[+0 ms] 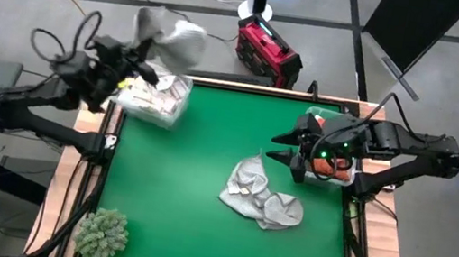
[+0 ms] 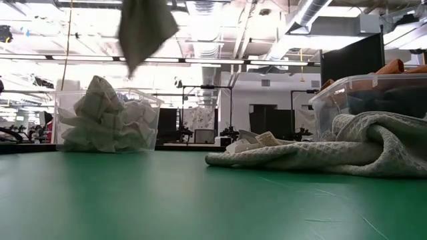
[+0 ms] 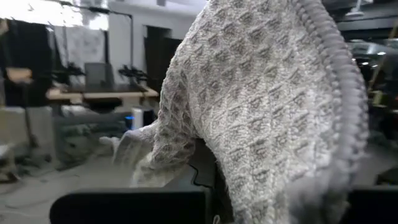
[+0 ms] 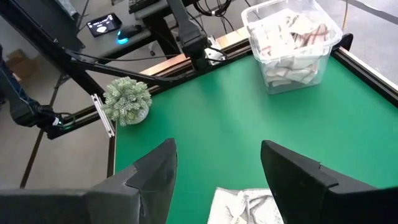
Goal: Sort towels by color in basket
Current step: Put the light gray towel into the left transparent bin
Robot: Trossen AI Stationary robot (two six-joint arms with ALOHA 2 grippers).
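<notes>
Overhead, the left gripper point(image 1: 134, 64) held a light grey towel point(image 1: 170, 38) aloft, apparently pinched shut on it, above the clear bin point(image 1: 158, 97) of pale towels at the table's far left corner. The right gripper point(image 1: 286, 148) hovered with fingers spread and empty near the crumpled grey towel point(image 1: 260, 197) on the green table point(image 1: 178, 230), beside the bin of orange towels point(image 1: 333, 167).

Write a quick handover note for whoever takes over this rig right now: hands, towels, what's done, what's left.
Left hand: shut on a light grey waffle-weave towel, held high by the clear plastic bin of white towels at the table's far left.
Right hand: open, above the green table by the clear bin holding rust-orange cloth.
Done: both bins hold towels.
Left: the held towel, plus the crumpled light grey towel mid-table. The fuzzy green clump is not a towel.
</notes>
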